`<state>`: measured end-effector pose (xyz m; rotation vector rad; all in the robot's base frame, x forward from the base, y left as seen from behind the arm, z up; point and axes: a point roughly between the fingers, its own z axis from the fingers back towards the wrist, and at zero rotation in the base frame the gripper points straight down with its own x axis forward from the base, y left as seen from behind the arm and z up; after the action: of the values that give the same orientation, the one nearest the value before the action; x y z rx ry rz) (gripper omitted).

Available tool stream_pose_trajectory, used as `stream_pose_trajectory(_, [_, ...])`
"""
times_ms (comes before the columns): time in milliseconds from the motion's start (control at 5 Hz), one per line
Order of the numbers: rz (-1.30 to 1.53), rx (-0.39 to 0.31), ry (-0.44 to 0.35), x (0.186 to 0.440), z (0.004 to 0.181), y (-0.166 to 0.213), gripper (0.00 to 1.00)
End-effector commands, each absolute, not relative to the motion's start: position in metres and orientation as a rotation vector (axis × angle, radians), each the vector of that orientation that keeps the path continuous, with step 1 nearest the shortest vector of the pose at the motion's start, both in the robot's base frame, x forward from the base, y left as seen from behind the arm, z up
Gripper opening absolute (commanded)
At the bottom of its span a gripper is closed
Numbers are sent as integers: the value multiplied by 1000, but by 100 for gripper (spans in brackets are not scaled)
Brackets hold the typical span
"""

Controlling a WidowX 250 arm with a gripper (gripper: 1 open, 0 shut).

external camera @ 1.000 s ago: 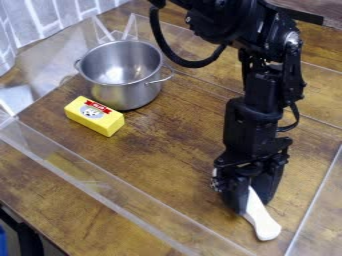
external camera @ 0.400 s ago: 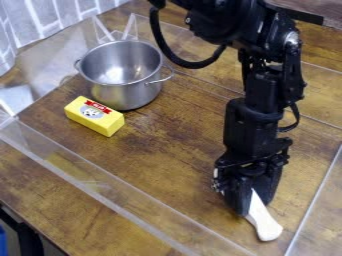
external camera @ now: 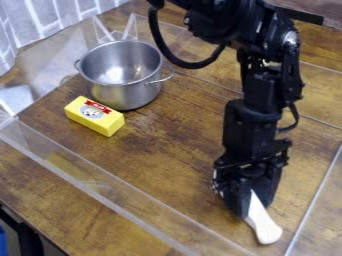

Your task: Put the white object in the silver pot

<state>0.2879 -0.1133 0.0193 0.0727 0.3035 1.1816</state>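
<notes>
The white object (external camera: pixel 263 222) slants down over the wooden table at the lower right, its upper end held in my gripper (external camera: pixel 247 194). The black gripper points steeply down and its fingers are shut on the upper end of the white piece, which sticks out toward the lower right. The silver pot (external camera: pixel 120 72) stands at the upper left with nothing visible inside it, well away from the gripper.
A yellow block with a red label (external camera: pixel 94 115) lies just in front of the pot. A clear plastic wall stands along the table's front part, with the table edge at the lower left. The black arm (external camera: pixel 267 70) rises from the gripper to the top.
</notes>
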Motion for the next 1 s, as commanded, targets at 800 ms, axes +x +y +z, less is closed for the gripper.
stream_pose_trajectory(800, [1028,-44,269,305,111,-103,0])
